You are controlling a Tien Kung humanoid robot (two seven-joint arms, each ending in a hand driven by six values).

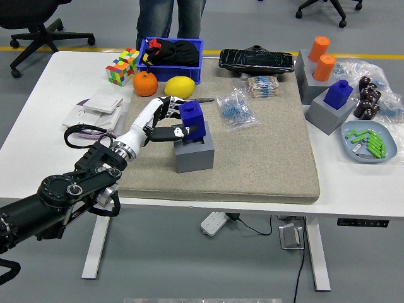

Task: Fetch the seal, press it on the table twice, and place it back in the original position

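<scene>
The blue seal point(192, 117) stands over the left part of its grey base block point(196, 156) on the beige mat point(265, 158). It leans slightly left, and its foot sits at the block's top opening. My left hand point(182, 120) comes in from the lower left and is shut on the seal, thumb across its front and fingers behind it. Whether the seal's foot is free of the socket is hidden. My right arm is out of view.
A second blue seal point(341, 92) in a grey block and two orange seals point(322, 57) stand at the right. Behind my hand lie a lemon point(179, 86), an orange point(145, 83), a Rubik's cube point(123, 66), a blue bin point(172, 55) and component bags point(235, 110). A person point(170, 16) stands at the far side.
</scene>
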